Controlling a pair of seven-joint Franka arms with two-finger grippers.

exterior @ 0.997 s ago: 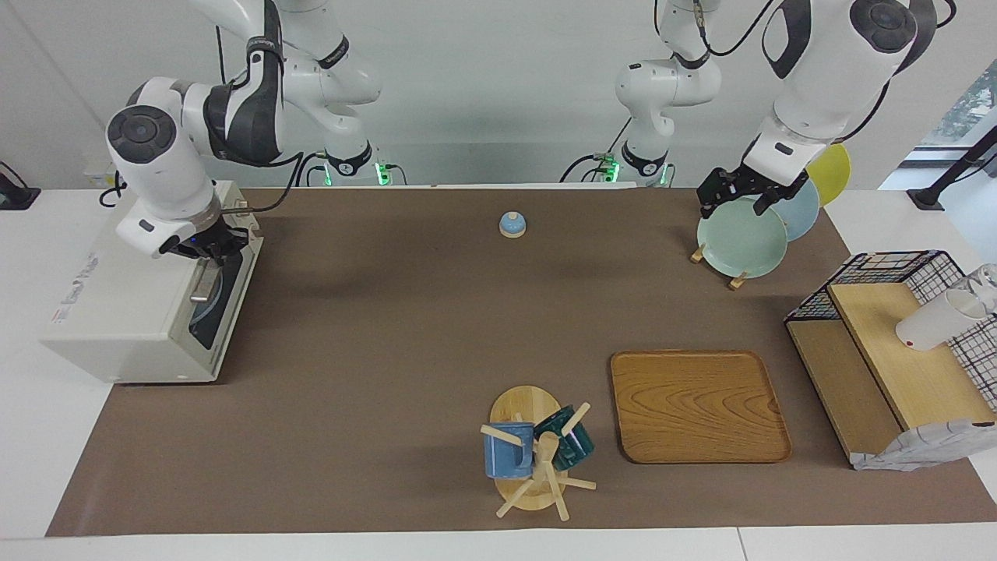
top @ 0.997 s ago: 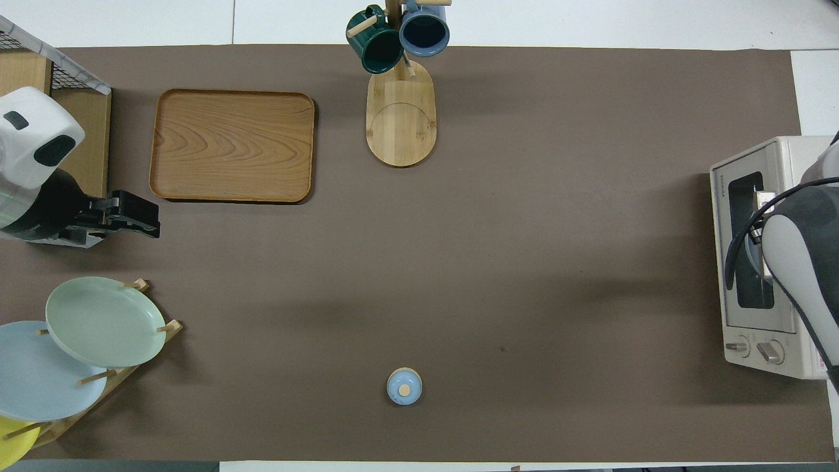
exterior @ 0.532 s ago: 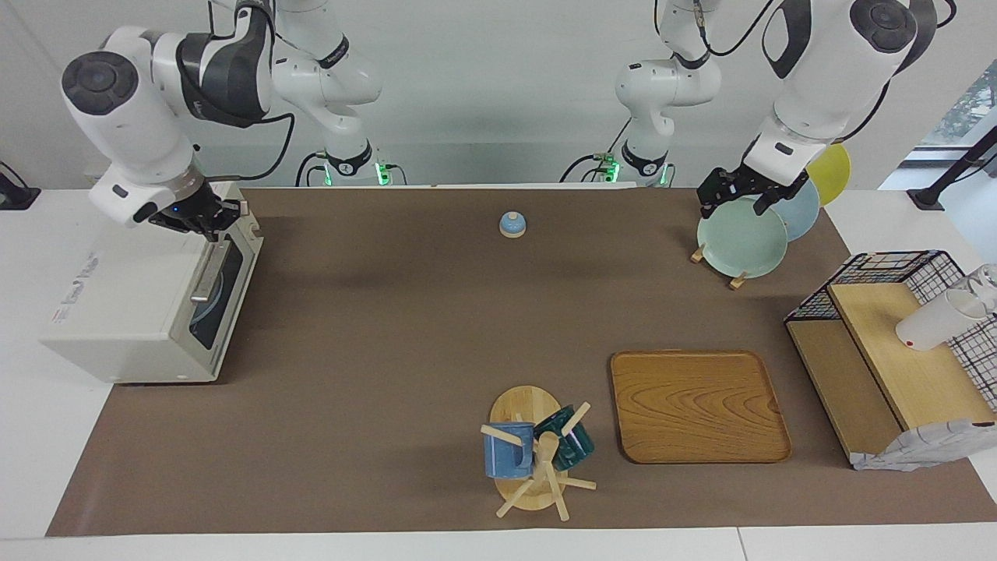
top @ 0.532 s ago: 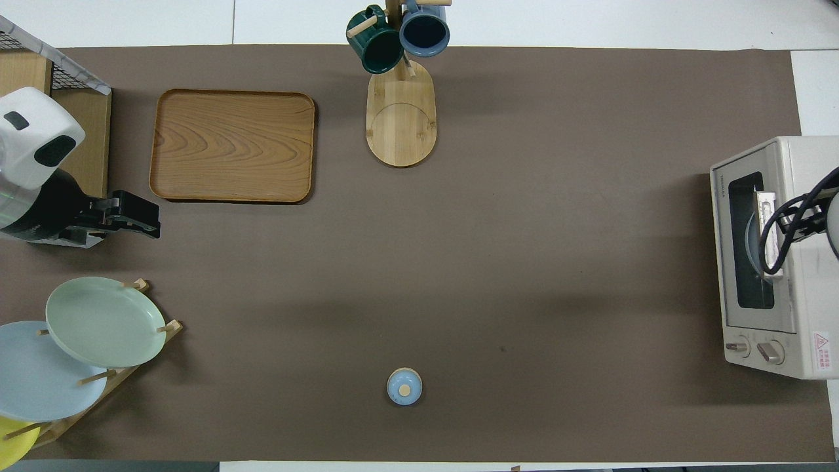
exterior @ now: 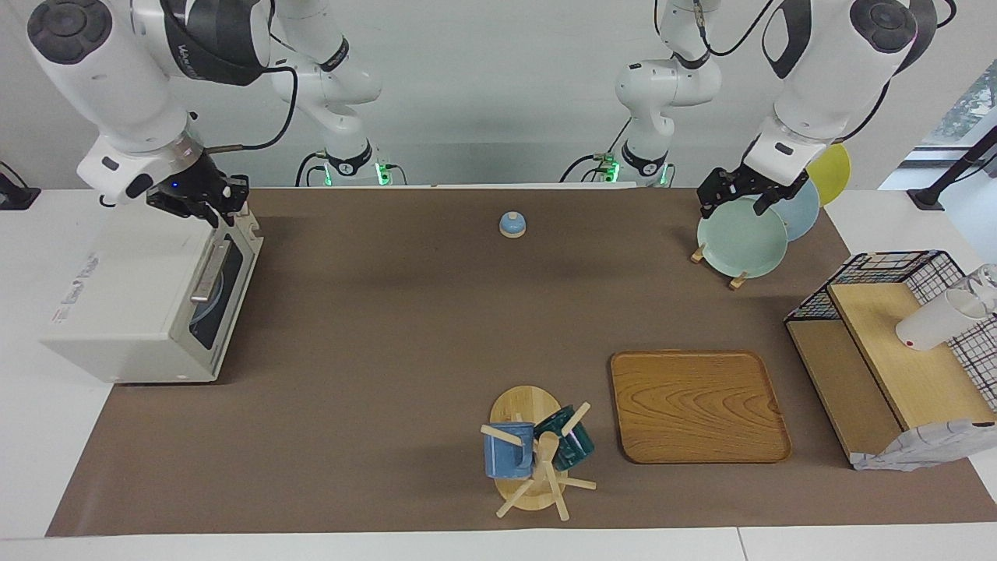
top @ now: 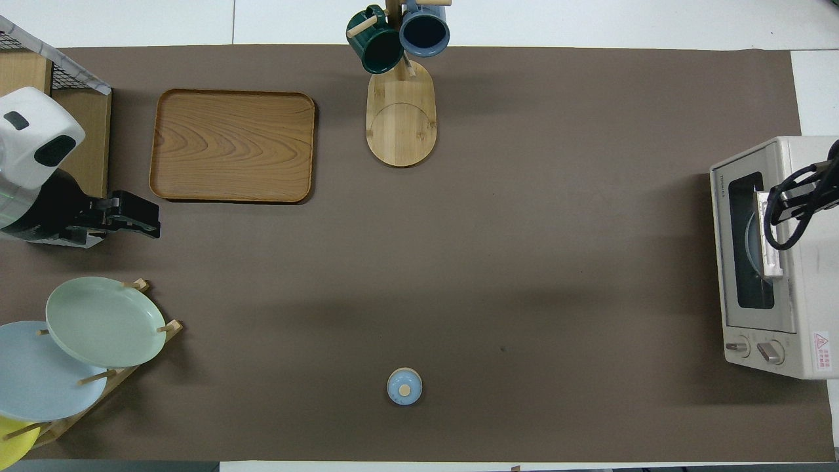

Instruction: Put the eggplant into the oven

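Oven [exterior: 148, 300] door shut; eggplant not visible anywhere, possibly inside. Right gripper [exterior: 209, 204] hangs over the oven's top edge, finger state indeterminable. Left gripper [exterior: 736, 195], jaws apart, waits over the plate rack [exterior: 740, 234]. Risk: a low right-arm sweep could clip the door handle [exterior: 207, 269].

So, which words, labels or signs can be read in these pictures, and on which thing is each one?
"TOSHIBA", probably: small brand word on the oven door frame, barely legible.
Larger grey wording on the oven's top: too blurred to read.
Red warning triangle sticker with small text on the oven, beside the knobs: text too small to read.
Nothing else bears text.
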